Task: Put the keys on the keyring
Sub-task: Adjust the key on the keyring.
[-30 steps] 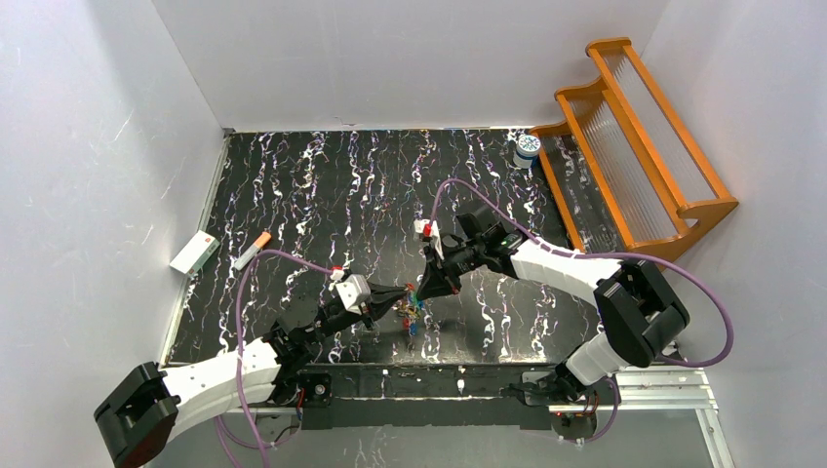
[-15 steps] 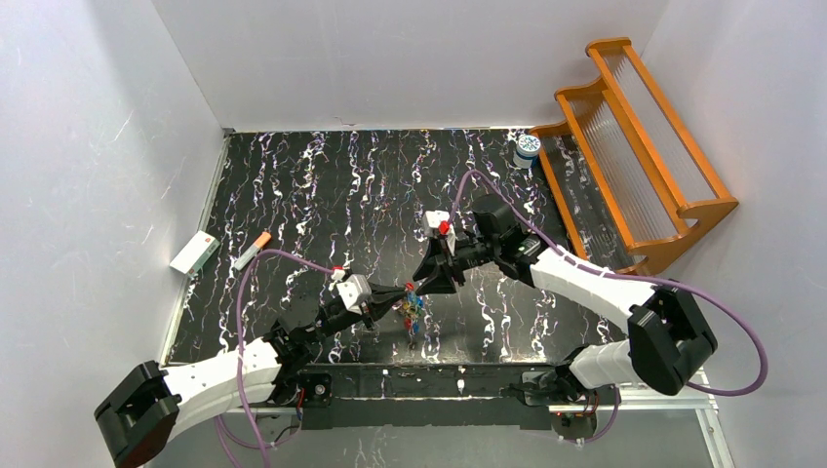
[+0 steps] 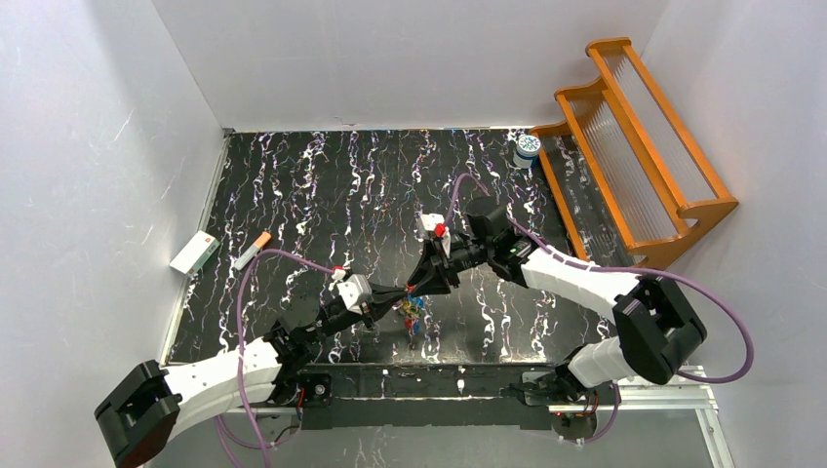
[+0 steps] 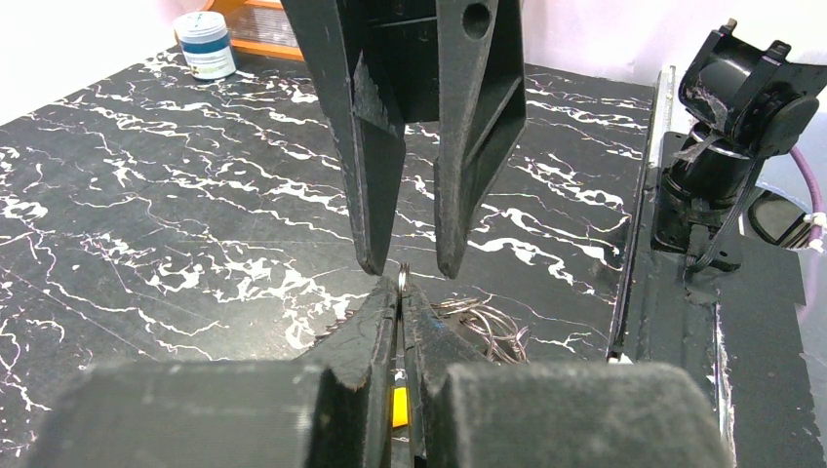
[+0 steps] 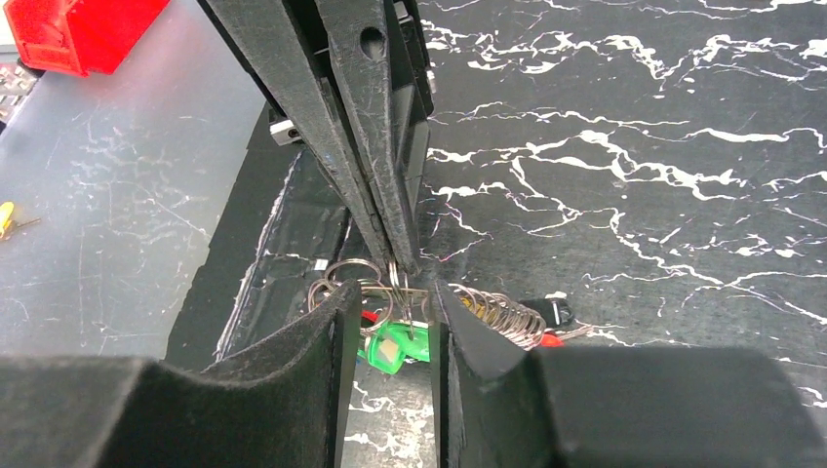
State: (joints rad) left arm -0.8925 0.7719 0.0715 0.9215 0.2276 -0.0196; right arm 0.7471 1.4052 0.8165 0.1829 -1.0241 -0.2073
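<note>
My left gripper (image 4: pixel 401 292) is shut on the edge of the keyring (image 4: pixel 401 276), a thin metal loop held well above the table. A yellow key head (image 4: pixel 399 408) shows between its fingers. The keys (image 3: pixel 413 314) hang in a coloured bunch under the ring near the table's front. My right gripper (image 5: pixel 390 297) is open, with its fingertips on either side of the ring and a green key (image 5: pixel 395 346). In the left wrist view the right gripper (image 4: pixel 410 265) comes down from above, tip to tip with the left one. Coiled rings (image 5: pixel 497 312) lie beside the green key.
A white-and-blue jar (image 3: pixel 528 146) stands at the back right beside an orange wooden rack (image 3: pixel 634 146). A white box (image 3: pixel 194 252) and an orange-tipped pen (image 3: pixel 253 250) lie at the left edge. The right arm's base (image 4: pixel 727 127) stands at the table's front rail.
My right gripper has opened from shut; its arm swung out and came back, tips still at the keyring. The left arm and the keys have stayed put.
</note>
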